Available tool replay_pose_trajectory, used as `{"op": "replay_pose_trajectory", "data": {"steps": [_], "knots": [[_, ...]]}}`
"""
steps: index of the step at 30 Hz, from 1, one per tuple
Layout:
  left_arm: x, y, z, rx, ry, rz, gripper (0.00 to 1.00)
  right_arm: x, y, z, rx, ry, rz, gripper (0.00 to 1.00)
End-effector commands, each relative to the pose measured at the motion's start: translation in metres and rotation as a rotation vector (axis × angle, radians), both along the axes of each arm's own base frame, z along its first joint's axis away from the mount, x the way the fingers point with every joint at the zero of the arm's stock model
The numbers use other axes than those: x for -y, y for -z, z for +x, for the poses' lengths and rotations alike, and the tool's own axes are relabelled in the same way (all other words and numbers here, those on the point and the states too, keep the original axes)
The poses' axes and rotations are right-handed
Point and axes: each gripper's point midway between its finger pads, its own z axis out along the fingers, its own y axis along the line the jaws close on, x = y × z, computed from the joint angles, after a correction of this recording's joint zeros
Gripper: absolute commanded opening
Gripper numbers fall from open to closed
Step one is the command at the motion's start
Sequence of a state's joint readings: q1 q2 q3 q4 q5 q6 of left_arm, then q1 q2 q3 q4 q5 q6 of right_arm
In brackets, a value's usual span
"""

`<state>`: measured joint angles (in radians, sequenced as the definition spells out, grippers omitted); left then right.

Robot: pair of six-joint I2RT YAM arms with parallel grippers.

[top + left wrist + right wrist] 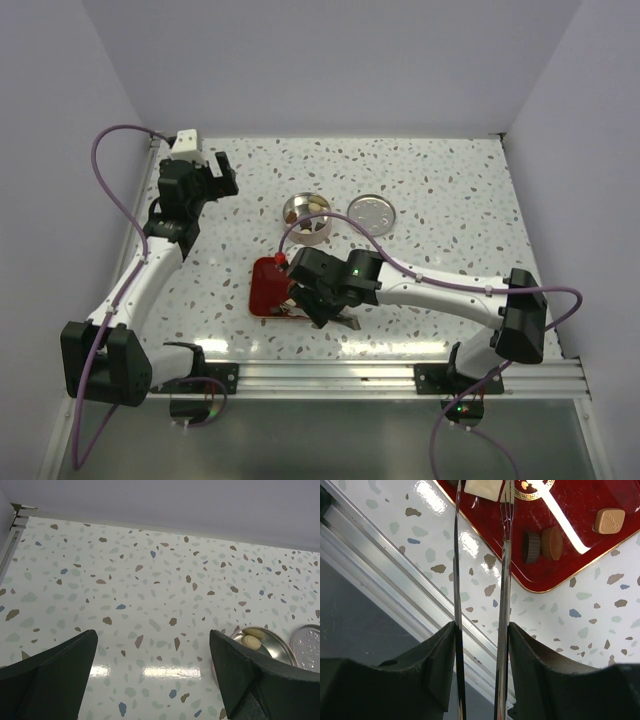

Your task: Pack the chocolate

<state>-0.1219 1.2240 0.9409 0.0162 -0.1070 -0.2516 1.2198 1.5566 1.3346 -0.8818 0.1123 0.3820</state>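
Observation:
My right gripper (481, 630) is shut on the long metal tweezers (506, 580), low over the near corner of the flat red tray (580, 510). The tweezer tips straddle a cream-white chocolate (483, 488) at the tray's edge. A dark brown piece (532, 547), a round light brown piece (552, 543) and a square light brown piece (609, 520) lie on the tray. In the top view my right gripper (325, 305) covers part of the tray (268, 285). The round tin (306, 218) holds several pieces; two cream ones (251, 641) show. My left gripper (152, 635) is open and empty at the far left (215, 172).
The tin's round lid (372, 213) lies flat just right of the tin, and shows in the left wrist view (306, 645). An aluminium rail (400, 375) runs along the table's near edge, close under my right gripper (395, 580). White walls close in the table.

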Motion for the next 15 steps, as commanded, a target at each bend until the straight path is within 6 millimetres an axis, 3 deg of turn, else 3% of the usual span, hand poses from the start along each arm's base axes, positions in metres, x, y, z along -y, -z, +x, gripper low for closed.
{"op": "replay_pose_trajectory", "data": {"steps": [1, 15], "knots": [[0.005, -0.024, 0.003, 0.056, 0.012, -0.016, 1.0, -0.007, -0.005, -0.002, 0.001, 0.008, 0.034, 0.48], [0.005, -0.024, 0.002, 0.056, 0.012, -0.012, 1.0, -0.01, 0.009, 0.002, 0.004, 0.014, 0.005, 0.48]]}}
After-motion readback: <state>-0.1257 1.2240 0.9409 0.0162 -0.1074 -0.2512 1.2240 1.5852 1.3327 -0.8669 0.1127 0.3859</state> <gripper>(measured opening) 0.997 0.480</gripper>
